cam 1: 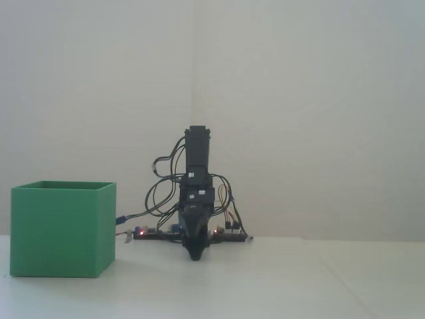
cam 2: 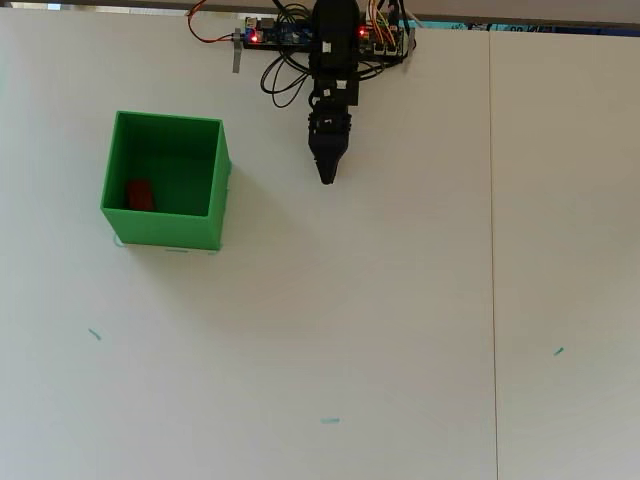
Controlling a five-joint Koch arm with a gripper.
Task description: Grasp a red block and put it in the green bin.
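The red block (cam 2: 139,195) lies on the floor of the green bin (cam 2: 212,182), near its left wall in the overhead view. In the fixed view the green bin (cam 1: 63,229) stands at the left and hides the block. My gripper (cam 2: 327,176) rests folded near the arm's base, well to the right of the bin, its tips together and pointing down at the table (cam 1: 196,256). Nothing is between its jaws.
A board with red lights and looped wires (cam 2: 280,35) sits at the arm's base by the table's far edge. A seam (cam 2: 492,250) runs down the white table at the right. Small teal marks (cam 2: 329,421) dot the near half.
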